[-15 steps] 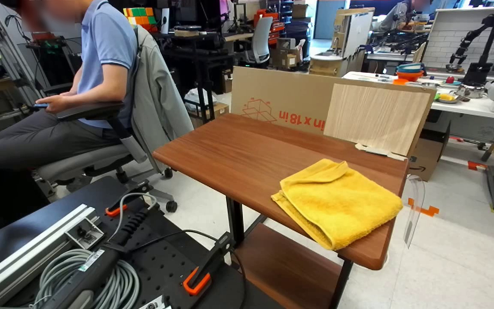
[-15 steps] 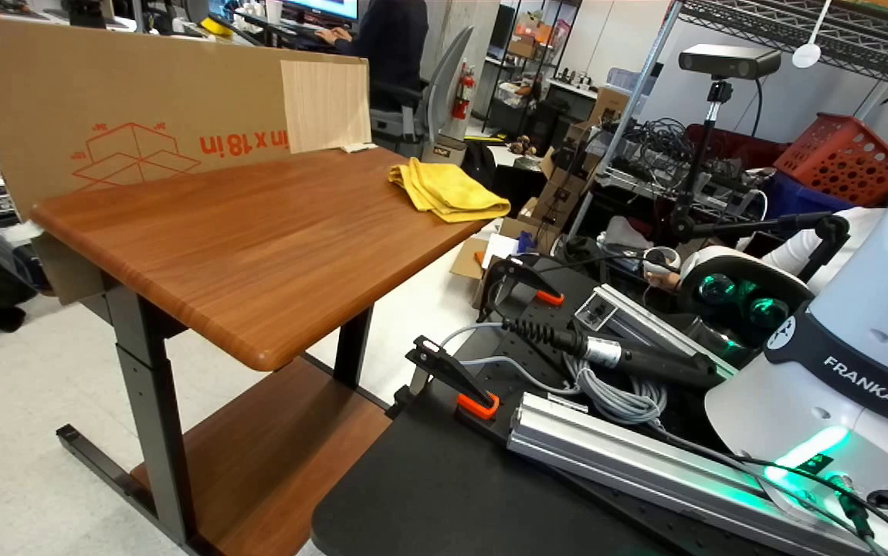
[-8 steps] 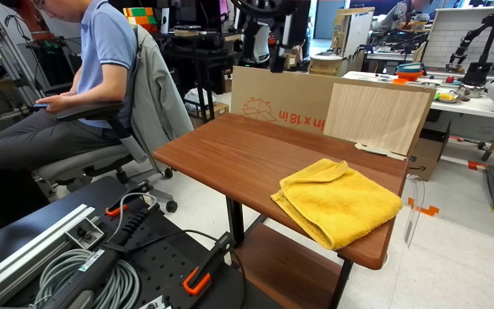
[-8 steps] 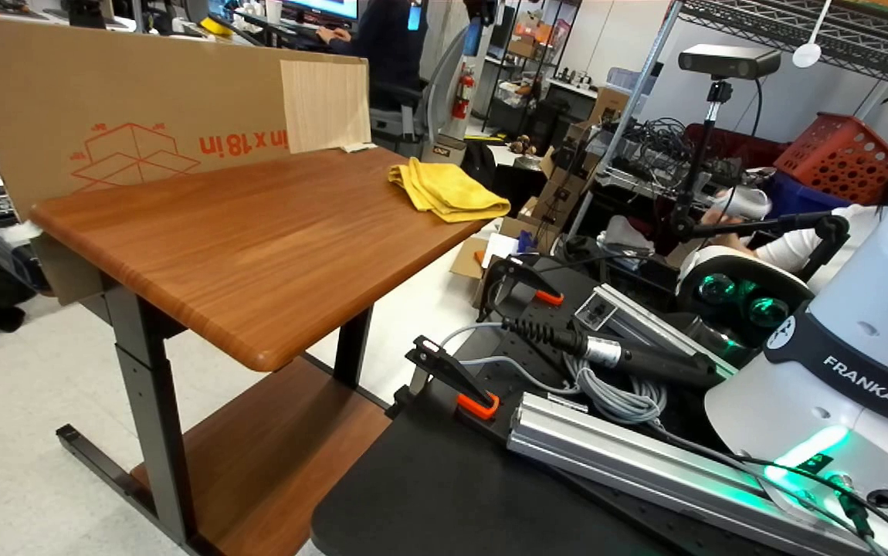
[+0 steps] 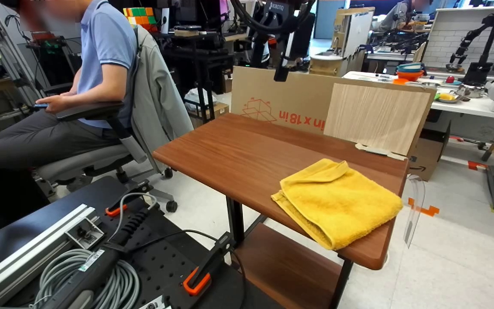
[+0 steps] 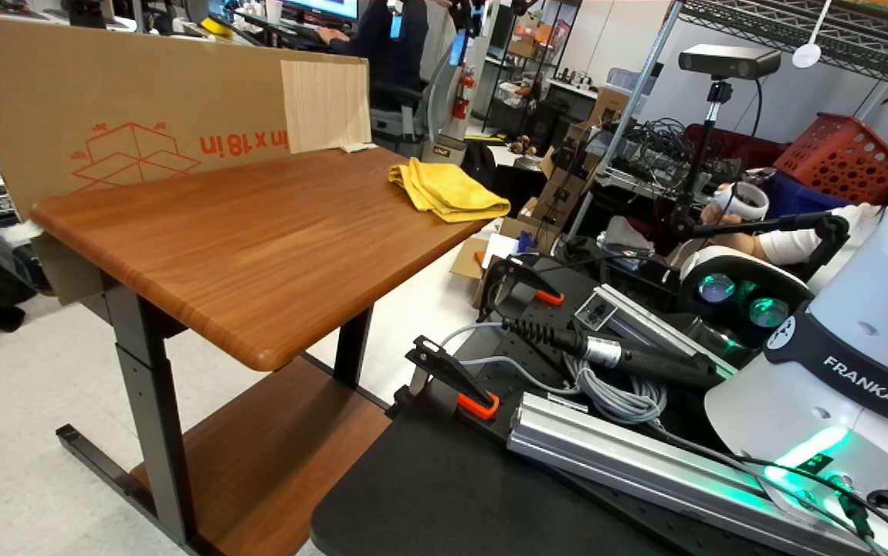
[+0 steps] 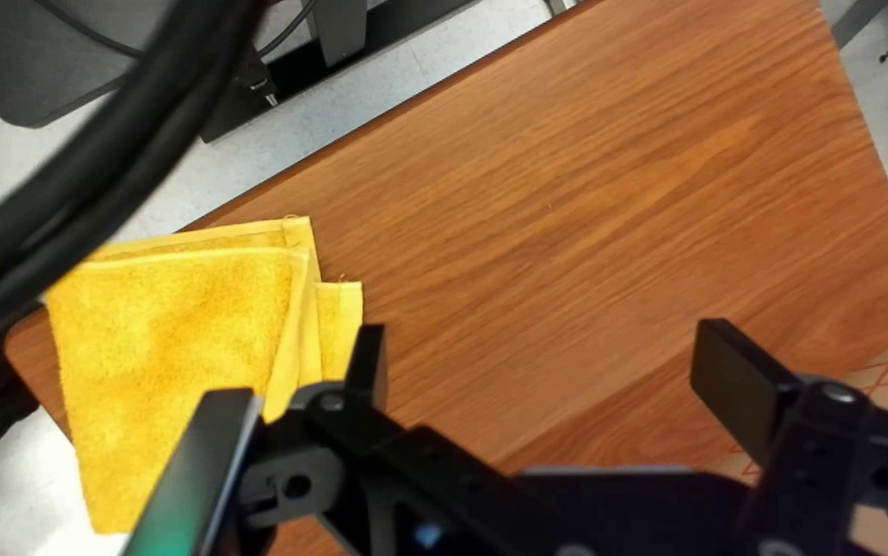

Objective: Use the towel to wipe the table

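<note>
Two black fingers (image 7: 739, 386) stand wide apart in the wrist view, and nothing is between them. So the gripper (image 7: 540, 351) holds nothing. It is up high over the table (image 7: 629, 193), well apart from the towel (image 7: 174, 340). One finger covers a bit of the towel in that view, but I think that is only because the finger is in front.

The towel is yellow and folded. It lies at one end of the table, by a corner, and parts of it poke out past the edge. No part of the job looks done yet. My guess is that this is the very start. Picking up the towel is left, and so is all the rubbing of the table. I cannot tell which spot needs a wipe most.

Brown cardboard (image 5: 288, 96) stands along a long side of the table in both exterior views, so the wiping should stop before it. Farther out, in an exterior view, a person (image 5: 109, 56) sits in a gray chair (image 5: 79, 161).
</note>
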Robot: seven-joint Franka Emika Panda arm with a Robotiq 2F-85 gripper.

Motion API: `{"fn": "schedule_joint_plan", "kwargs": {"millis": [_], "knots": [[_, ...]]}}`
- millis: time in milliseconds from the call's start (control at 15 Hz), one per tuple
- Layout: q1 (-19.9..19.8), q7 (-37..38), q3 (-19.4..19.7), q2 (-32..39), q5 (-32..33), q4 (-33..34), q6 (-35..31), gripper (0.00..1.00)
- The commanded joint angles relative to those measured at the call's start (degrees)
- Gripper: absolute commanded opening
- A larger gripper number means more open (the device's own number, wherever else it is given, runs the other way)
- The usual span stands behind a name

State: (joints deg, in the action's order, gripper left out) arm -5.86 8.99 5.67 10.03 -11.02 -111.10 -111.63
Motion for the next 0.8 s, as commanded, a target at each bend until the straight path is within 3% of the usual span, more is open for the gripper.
{"fn": "schedule_joint_plan", "kwargs": {"millis": [0,400,533,733], "knots": [[-1.8,6.0,1.6,9.4,-3.4,8.1,0.7,1.0],[-5.8,16.1,5.8,27.6,-2.5,19.2,1.1,1.0],[-6.7,18.8,6.4,31.6,-2.9,20.6,1.3,1.0],[-6.9,19.8,6.8,35.4,-2.4,20.2,-3.8,1.0]]}}
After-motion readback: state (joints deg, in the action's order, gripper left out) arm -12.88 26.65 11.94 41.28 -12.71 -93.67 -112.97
